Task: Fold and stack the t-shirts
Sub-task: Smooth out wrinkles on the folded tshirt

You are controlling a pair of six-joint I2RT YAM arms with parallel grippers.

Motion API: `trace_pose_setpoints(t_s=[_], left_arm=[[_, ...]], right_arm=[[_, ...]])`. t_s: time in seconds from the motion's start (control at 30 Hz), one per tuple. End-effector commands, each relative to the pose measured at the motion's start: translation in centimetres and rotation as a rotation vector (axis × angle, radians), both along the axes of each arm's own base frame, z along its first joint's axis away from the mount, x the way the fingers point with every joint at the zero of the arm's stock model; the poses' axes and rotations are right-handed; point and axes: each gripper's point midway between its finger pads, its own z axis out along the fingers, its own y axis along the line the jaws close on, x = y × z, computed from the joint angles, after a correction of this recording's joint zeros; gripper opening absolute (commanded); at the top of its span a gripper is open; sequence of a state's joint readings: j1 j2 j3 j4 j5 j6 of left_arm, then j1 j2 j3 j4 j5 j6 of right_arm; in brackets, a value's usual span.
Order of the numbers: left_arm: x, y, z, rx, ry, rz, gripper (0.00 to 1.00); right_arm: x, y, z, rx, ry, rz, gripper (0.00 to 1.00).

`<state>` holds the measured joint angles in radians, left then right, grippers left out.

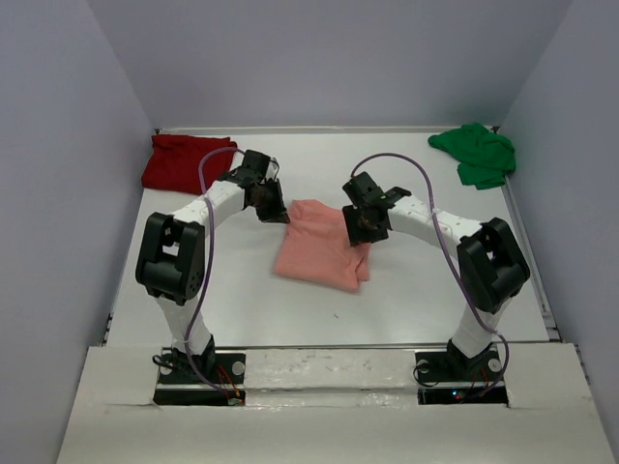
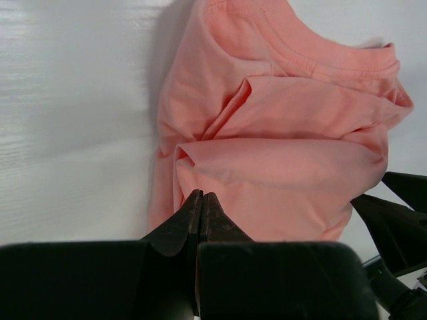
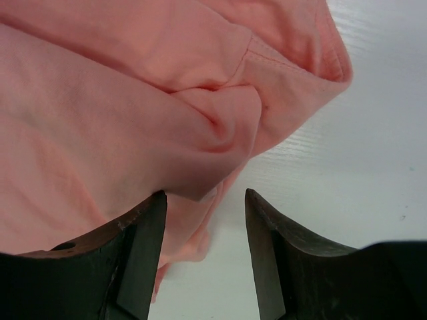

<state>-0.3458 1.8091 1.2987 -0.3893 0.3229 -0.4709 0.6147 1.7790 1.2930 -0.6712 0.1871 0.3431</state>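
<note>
A salmon-pink t-shirt (image 1: 317, 249) lies partly folded and rumpled in the middle of the table, and fills the left wrist view (image 2: 287, 153) and the right wrist view (image 3: 100, 113). My left gripper (image 1: 275, 209) hovers at its back left corner. Its jaws (image 2: 201, 195) are pressed together with no cloth visible between them. My right gripper (image 1: 360, 232) is at the shirt's right edge, open (image 3: 203, 200), with one finger over the cloth and the other over bare table. A dark red t-shirt (image 1: 184, 160) lies at the back left. A bright green t-shirt (image 1: 476, 154) lies crumpled at the back right.
The white table (image 1: 242, 309) is walled in on the left, back and right. My right gripper's fingers (image 2: 393, 213) show at the lower right of the left wrist view, close to the shirt's edge.
</note>
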Motion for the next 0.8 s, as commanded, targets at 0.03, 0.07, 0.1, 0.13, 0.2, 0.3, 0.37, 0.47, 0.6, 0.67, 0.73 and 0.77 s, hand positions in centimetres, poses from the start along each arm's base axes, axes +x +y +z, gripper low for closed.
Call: trace_pose_setpoints(t_s=[0.03,0.07,0.1,0.13,0.2,0.3,0.37,0.47,0.6,0.67,0.73,0.77], left_arm=[[1.3,0.8,0.7,-0.031,-0.032,-0.019,0.12],[1.5,1.3,0.6,-0.028,-0.033,-0.012,0.18],[1.6,1.6,0.5,-0.027,-0.032,-0.005,0.24],[1.8,1.9,0.4,-0.023,-0.033,0.007,0.29],[2.1,2.4,0.2,-0.020,-0.032,0.017,0.35],[2.2,2.5,-0.3,-0.022,-0.020,0.016,0.43],[2.4,2.1,-0.2,-0.041,-0.024,0.008,0.47],[2.6,1.7,-0.5,-0.060,-0.018,0.004,0.49],[2.5,0.5,-0.5,-0.125,-0.001,-0.023,0.49],[2.8,0.1,-0.2,-0.131,-0.012,-0.026,0.49],[2.8,-0.1,-0.3,-0.135,-0.008,-0.030,0.48],[2.8,-0.2,-0.2,-0.141,-0.010,-0.035,0.48]], right_arm=[[1.5,2.0,1.7,0.078,-0.056,0.032,0.56],[1.5,1.9,1.7,0.076,-0.056,0.035,0.56],[1.5,2.0,1.7,0.079,-0.056,0.038,0.56],[1.4,2.0,1.6,0.077,-0.054,0.035,0.56],[1.3,2.0,1.6,0.078,-0.051,0.037,0.56],[1.3,2.0,1.7,0.083,-0.052,0.037,0.56],[1.3,2.0,1.6,0.080,-0.050,0.038,0.56],[1.3,1.9,1.6,0.078,-0.052,0.035,0.56],[1.2,1.9,1.5,0.077,-0.049,0.035,0.56],[1.2,1.8,1.4,0.075,-0.048,0.035,0.56],[1.1,1.8,1.3,0.074,-0.045,0.035,0.56],[1.1,1.8,1.3,0.074,-0.045,0.035,0.56]])
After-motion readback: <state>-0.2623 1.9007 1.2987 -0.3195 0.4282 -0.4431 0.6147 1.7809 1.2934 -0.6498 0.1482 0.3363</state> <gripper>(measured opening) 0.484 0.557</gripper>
